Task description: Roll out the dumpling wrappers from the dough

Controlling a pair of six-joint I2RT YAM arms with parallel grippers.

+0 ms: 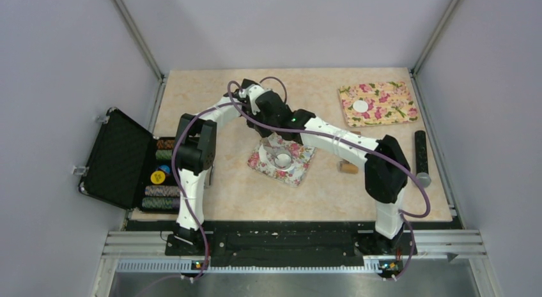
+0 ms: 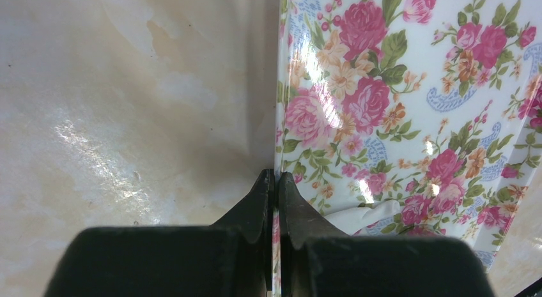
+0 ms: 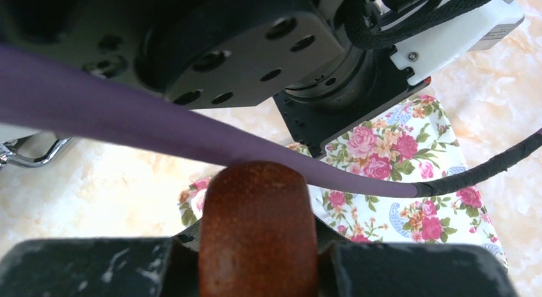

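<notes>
Two tools, both closed: left tool (image 2: 276, 182) pinches the edge of the centre flowered mat (image 2: 396, 118); right tool (image 3: 255, 271) grips a brown wooden pin (image 3: 255, 207) just above that mat. Something white sits on it. One dumpling wrapper (image 1: 361, 106) — flat white disc — lies on a 2nd flowered mat (image 1: 390, 108), far right of counter (image 1: 319, 195), well apart from both tools.
</notes>
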